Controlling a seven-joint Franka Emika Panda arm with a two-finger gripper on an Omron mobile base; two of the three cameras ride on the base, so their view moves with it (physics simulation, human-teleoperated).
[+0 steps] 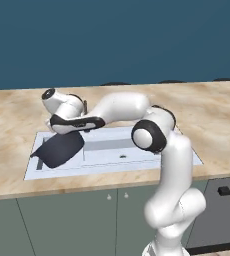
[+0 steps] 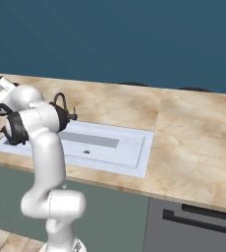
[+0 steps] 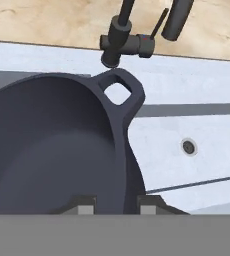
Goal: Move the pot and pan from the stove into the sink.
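Gripper [image 3: 116, 206] clamped narrow on the rim of the pot [image 3: 52, 145], fingers [image 3: 85, 205] either side of its wall. Pot hanging tilted over the sink [image 1: 137, 155], left end, loop handle just below the faucet [image 3: 127, 42].

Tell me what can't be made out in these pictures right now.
- Pot, left base view: its top is behind the arm.
- Pot, hand view: left side cut off by the edge.
- Sink, right base view: left end behind the arm.
- Faucet, hand view: top cut off.
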